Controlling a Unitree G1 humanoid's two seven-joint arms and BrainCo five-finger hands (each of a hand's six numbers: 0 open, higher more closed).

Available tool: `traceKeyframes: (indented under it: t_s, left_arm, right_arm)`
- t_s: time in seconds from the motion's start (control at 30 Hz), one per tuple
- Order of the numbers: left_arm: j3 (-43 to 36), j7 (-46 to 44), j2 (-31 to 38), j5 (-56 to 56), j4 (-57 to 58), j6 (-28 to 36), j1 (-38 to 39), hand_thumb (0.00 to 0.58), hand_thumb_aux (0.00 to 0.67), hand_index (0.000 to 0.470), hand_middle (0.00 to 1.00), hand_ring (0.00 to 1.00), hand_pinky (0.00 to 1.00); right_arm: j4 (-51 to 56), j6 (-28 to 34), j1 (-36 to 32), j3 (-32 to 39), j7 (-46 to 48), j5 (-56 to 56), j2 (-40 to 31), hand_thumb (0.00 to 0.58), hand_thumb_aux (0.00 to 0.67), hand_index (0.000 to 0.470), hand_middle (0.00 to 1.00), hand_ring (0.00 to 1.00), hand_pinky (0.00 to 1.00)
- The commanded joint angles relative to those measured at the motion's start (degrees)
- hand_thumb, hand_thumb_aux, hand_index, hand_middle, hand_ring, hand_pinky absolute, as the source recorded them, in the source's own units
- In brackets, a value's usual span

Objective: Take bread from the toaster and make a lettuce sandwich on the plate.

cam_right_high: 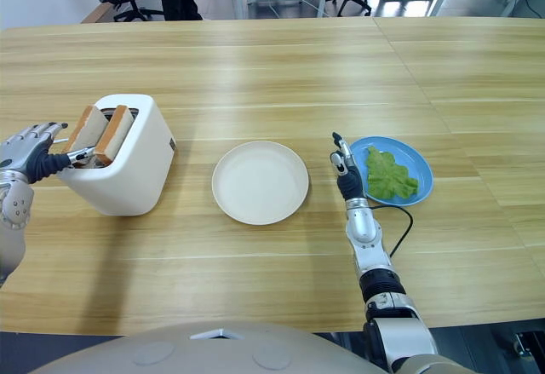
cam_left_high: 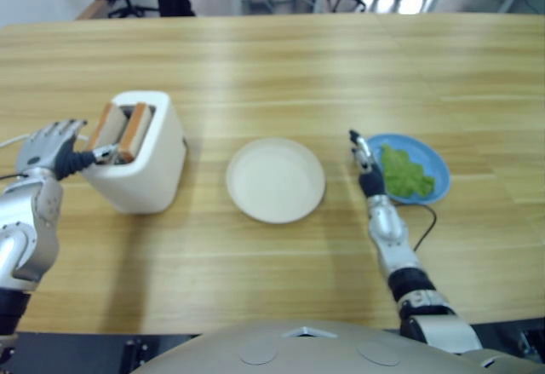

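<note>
The bread [cam_left_high: 134,131] stands in the toaster [cam_left_high: 140,169], left robot hand [cam_left_high: 47,148] against it, grip open, right robot hand [cam_left_high: 366,165] uncurled, empty beside the lettuce [cam_left_high: 407,172]; a shallow pinch could drop it.

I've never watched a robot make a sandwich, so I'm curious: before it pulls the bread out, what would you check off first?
1. The bread stands up out of the toaster: ok, two slices.
2. The left robot hand is at the bread: ok, at the toaster's left side.
3. Its grip on a slice: none.
4. The plate is bare: ok.
5. The lettuce lies on the blue plate: ok.
6. The right robot hand is out of the way: ok, beside the blue plate, holding nothing.
</note>
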Motion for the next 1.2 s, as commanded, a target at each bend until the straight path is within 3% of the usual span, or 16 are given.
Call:
traceKeyframes:
  t_s: [0.03,0.23,0.27,0.3,0.33,0.37,0.4,0.83,0.9,0.93,0.97,1.0,1.03,1.07,1.2]
  left_arm:
    - [-0.33,-1.12,-0.27,1.00,0.41,-0.38,-0.09,0.000,0.000,0.000,0.00,0.00,0.00]
    - [-0.01,-1.75,-0.74,1.03,2.99,0.47,0.11,0.000,0.000,0.000,0.00,0.00,0.00]
    - [0.15,-1.91,-0.84,0.95,3.01,0.55,0.22,0.230,0.150,0.103,0.00,0.00,0.00]
    - [0.43,-1.87,-1.05,0.79,2.95,0.60,0.29,0.230,0.150,0.103,0.00,0.00,0.00]
    - [0.60,-1.84,-1.21,0.76,2.85,0.65,0.33,0.547,0.510,0.350,0.00,0.00,0.00]
    - [0.78,-1.81,-1.41,0.60,2.76,0.62,0.33,0.577,0.623,0.428,0.00,0.00,0.00]
    - [0.98,-1.85,-1.77,0.12,2.68,0.52,0.21,0.580,0.670,0.460,0.00,0.00,0.00]
    - [3.53,-1.38,-7.84,-6.11,-2.36,-3.05,-2.10,0.580,0.670,0.460,0.00,0.00,0.00]
    - [4.42,-0.17,-8.20,-6.09,-2.76,-3.39,-2.50,0.580,0.670,0.460,0.05,0.05,0.05]
    - [5.09,0.45,-8.43,-6.34,-3.19,-3.79,-2.72,0.580,0.670,0.460,0.27,0.27,0.27]
    - [5.65,0.91,-8.65,-6.57,-3.57,-4.13,-2.89,0.580,0.670,0.460,0.27,0.27,0.27]
    - [6.17,1.41,-8.82,-6.74,-3.98,-4.49,-3.05,0.580,0.670,0.460,0.51,0.51,0.51]
    - [7.03,2.28,-9.07,-6.90,-4.55,-4.93,-3.32,0.580,0.670,0.460,0.85,0.85,0.85]
    - [7.88,3.09,-9.28,-6.92,-5.05,-5.35,-3.57,0.580,0.670,0.460,0.98,0.98,0.98]
    - [10.69,5.66,-9.63,-7.19,-6.61,-6.88,-4.34,0.580,0.670,0.460,1.00,1.00,1.00]
  right_arm:
    - [0.03,1.05,0.72,-0.50,0.12,0.37,-0.07,0.000,0.000,0.000,0.00,0.00,0.00]
    - [-0.19,1.14,1.03,-0.60,0.11,0.49,-0.23,0.000,0.000,0.000,0.00,0.00,0.00]
    - [-0.26,1.14,1.11,-0.62,0.12,0.51,-0.26,0.000,0.000,0.000,0.00,0.00,0.00]
    - [-0.32,1.16,1.18,-0.62,0.12,0.50,-0.29,0.000,0.000,0.000,0.00,0.00,0.00]
    - [-0.40,1.18,1.25,-0.62,0.12,0.50,-0.32,0.000,0.000,0.000,0.00,0.00,0.00]
    - [-0.48,1.21,1.33,-0.63,0.12,0.51,-0.36,0.000,0.000,0.000,0.00,0.00,0.00]
    - [-0.50,1.20,1.41,-0.65,0.13,0.52,-0.40,0.000,0.000,0.000,0.00,0.00,0.00]
    - [0.22,1.40,1.60,-0.50,0.06,0.42,-0.62,0.000,0.000,0.000,0.00,0.00,0.00]
    - [0.27,1.52,1.62,-0.47,0.03,0.38,-0.61,0.000,0.000,0.000,0.00,0.00,0.00]
    - [0.35,1.58,1.60,-0.42,0.00,0.32,-0.58,0.000,0.000,0.000,0.00,0.00,0.00]
    - [0.42,1.63,1.60,-0.38,-0.02,0.28,-0.56,0.000,0.000,0.000,0.00,0.00,0.00]
    - [0.47,1.69,1.59,-0.35,-0.04,0.24,-0.54,0.000,0.000,0.000,0.00,0.00,0.00]
    - [0.53,1.75,1.60,-0.33,-0.05,0.21,-0.53,0.000,0.000,0.000,0.00,0.00,0.00]
    - [0.59,1.79,1.61,-0.31,-0.06,0.20,-0.51,0.000,0.000,0.000,0.00,0.00,0.00]
    - [0.78,2.02,1.63,-0.20,-0.14,0.12,-0.41,0.000,0.000,0.000,0.00,0.00,0.00]
